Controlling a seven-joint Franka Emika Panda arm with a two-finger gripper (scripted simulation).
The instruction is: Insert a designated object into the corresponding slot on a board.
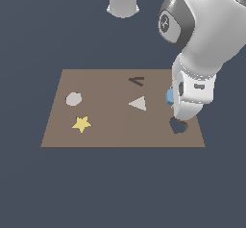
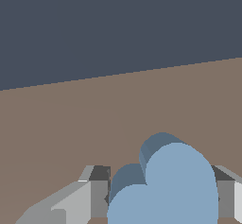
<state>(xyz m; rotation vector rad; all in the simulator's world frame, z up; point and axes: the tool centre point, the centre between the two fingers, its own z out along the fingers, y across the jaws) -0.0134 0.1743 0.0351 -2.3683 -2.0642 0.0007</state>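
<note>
The light-blue heart block (image 2: 165, 185) sits between my gripper's two fingers (image 2: 98, 197), which press on its sides. In the exterior view only a bit of the heart (image 1: 169, 96) shows beside the white hand; my gripper (image 1: 176, 101) is mostly hidden by the hand there. It hangs over the exterior view's right part of the brown board (image 1: 105, 131). The dark heart-shaped slot (image 1: 178, 126) lies just in front of the hand, near the board's front right corner, partly covered by the hand. How high the heart is above the board I cannot tell.
On the board lie a grey rounded piece (image 1: 73, 98), a yellow star (image 1: 81, 123), a white triangle (image 1: 138, 103) and a thin dark angled slot mark (image 1: 137, 81). The arm's grey base (image 1: 123, 1) stands behind the board. The board (image 2: 71, 124) fills the wrist view's lower half.
</note>
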